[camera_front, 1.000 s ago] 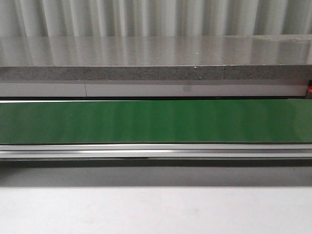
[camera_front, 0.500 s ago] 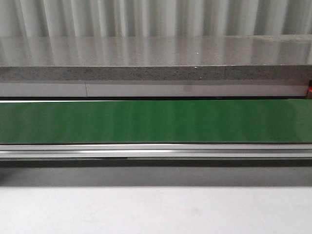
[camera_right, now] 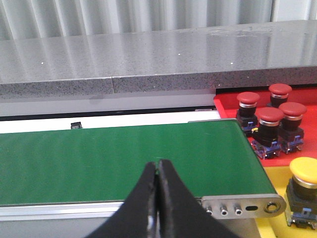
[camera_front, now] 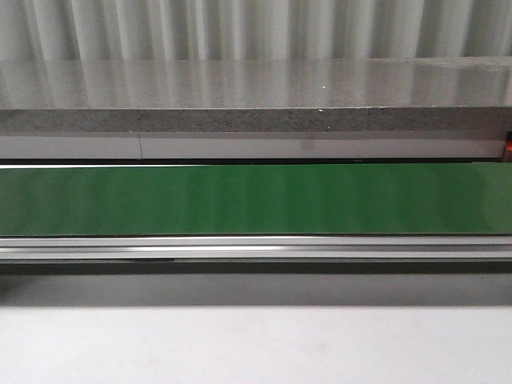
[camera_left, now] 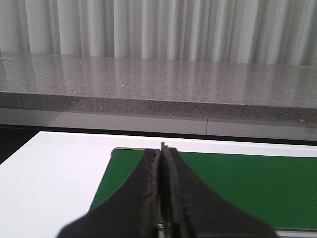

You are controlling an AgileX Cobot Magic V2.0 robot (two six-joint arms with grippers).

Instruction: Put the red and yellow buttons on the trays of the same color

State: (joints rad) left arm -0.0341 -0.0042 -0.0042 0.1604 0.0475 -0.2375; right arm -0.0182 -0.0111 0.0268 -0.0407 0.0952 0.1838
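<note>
Four red buttons (camera_right: 269, 115) sit on red tray (camera_right: 225, 102), one yellow button (camera_right: 305, 171) on yellow tray (camera_right: 275, 180), at 3 o'clock off the belt (camera_front: 256, 200). Belt bare. Left gripper (camera_left: 161, 154), right gripper (camera_right: 157, 167) clenched, empty.

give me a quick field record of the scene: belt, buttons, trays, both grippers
belt: green conveyor belt, nothing on it in any view
red buttons: four red buttons on the red tray, past the belt's end
yellow button: one yellow button on the yellow tray
left gripper: left gripper shut, holding nothing, over the belt's end
right gripper: right gripper shut, holding nothing, over the belt
backdrop: grey stone ledge, pleated curtain
</note>
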